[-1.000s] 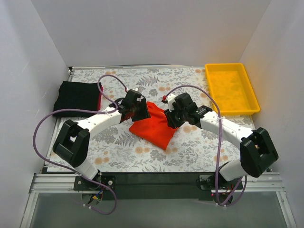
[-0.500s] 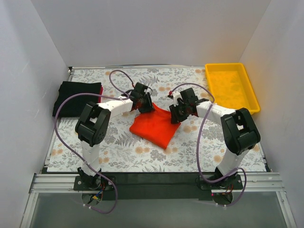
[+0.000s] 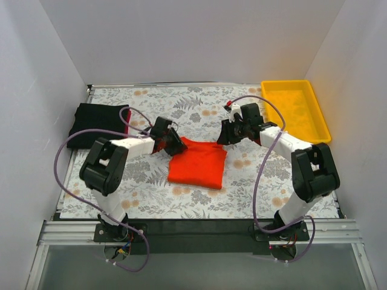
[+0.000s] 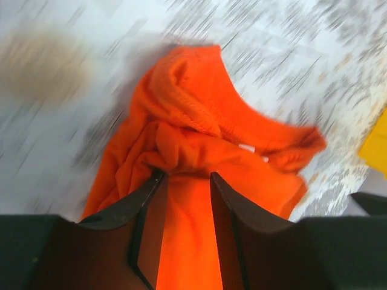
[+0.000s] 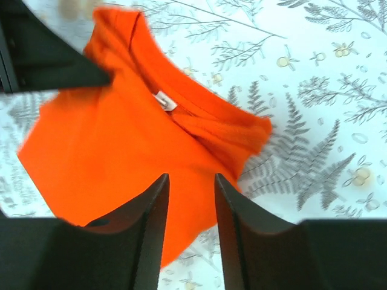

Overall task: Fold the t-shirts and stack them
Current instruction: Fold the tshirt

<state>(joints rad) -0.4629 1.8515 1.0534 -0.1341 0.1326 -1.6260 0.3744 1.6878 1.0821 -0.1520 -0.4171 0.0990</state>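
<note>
The bright orange-red t-shirt (image 3: 196,164) lies folded in a rough square mid-table. My left gripper (image 3: 171,144) is at its upper-left corner. In the left wrist view my left gripper (image 4: 186,175) is partly open over the orange-red t-shirt (image 4: 199,121), with cloth bunched at the fingertips and filling the gap. My right gripper (image 3: 227,134) hovers just off the upper-right corner. In the right wrist view it (image 5: 190,176) is open, and the shirt (image 5: 115,157) with its white neck label (image 5: 163,101) lies beyond the fingers. A folded black t-shirt (image 3: 97,124) sits far left, a dark red one (image 3: 127,124) showing at its edge.
A yellow plastic tray (image 3: 284,83) stands at the back right corner. White walls close in the table on the left, back and right. Purple cables loop over both arms.
The orange-red shirt has gone from a tilted heap to a flatter square. My left gripper came down at its corner. My right gripper drew back up and right, off the cloth.
</note>
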